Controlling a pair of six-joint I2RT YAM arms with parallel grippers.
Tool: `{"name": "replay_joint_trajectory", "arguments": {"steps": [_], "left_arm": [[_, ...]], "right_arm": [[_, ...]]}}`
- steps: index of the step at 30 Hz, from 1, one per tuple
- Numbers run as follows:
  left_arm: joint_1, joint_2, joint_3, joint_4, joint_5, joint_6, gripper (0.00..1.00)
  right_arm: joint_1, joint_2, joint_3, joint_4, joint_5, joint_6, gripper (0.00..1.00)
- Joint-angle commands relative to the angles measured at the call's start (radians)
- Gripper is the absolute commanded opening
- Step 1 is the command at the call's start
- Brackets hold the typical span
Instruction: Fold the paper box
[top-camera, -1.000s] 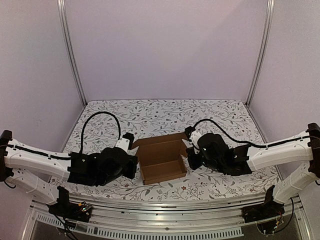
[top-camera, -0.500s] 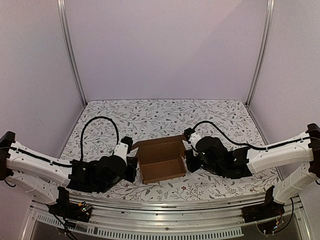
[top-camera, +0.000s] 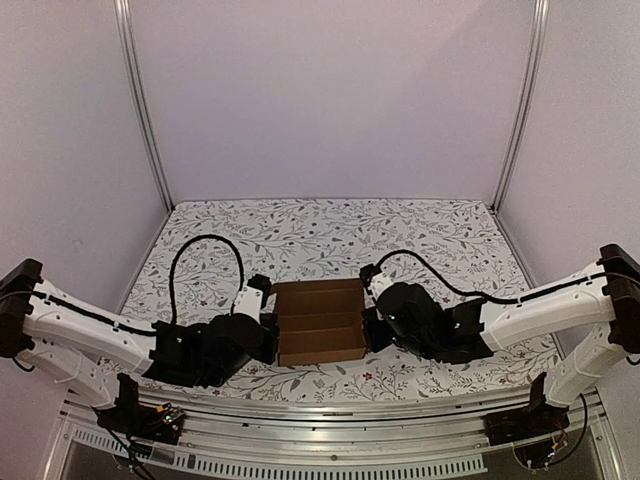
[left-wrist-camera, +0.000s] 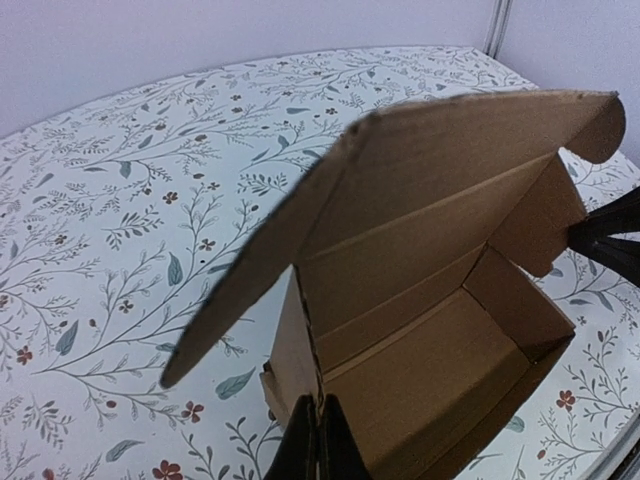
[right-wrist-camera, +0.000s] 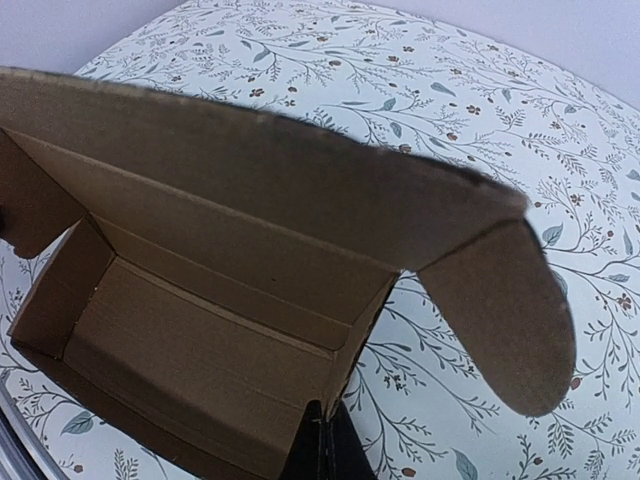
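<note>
The paper box (top-camera: 320, 320) is a brown cardboard carton standing open on the floral table between the arms, its lid tilted up over the cavity. My left gripper (top-camera: 268, 335) is shut on the box's left side wall (left-wrist-camera: 300, 350); its dark fingertips (left-wrist-camera: 300, 450) pinch the wall's top edge. My right gripper (top-camera: 370, 328) is shut on the right side wall (right-wrist-camera: 360, 350), fingertips (right-wrist-camera: 345, 450) pinched on the edge. The lid (left-wrist-camera: 430, 160) with rounded side tabs (right-wrist-camera: 500, 320) hangs over the open inside in both wrist views.
The floral tablecloth (top-camera: 330, 230) spreads behind the box. Metal frame posts (top-camera: 145, 110) and pale walls close the back and sides. Black cables (top-camera: 205, 245) loop over both arms. The table's front rail (top-camera: 320, 420) runs just before the box.
Both grippers have stayed shut on the box's side walls and moved only slightly. The box has squared up to the table and its lid has swung forward over the cavity.
</note>
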Motion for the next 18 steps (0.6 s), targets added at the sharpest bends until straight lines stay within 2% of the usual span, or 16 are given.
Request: {"name": "replay_joint_trajectory", "arguments": {"steps": [1,18], "left_arm": [[-0.017,0.026,0.027,0.038,0.007,-0.03,0.0],[-0.017,0.079,0.01,0.034,0.1,-0.093,0.0]], "right_arm": [[0.022,0.028,0.01,-0.001,-0.013,0.044,0.0],[0.083,0.079,0.011,-0.002,0.042,0.092,0.0]]}}
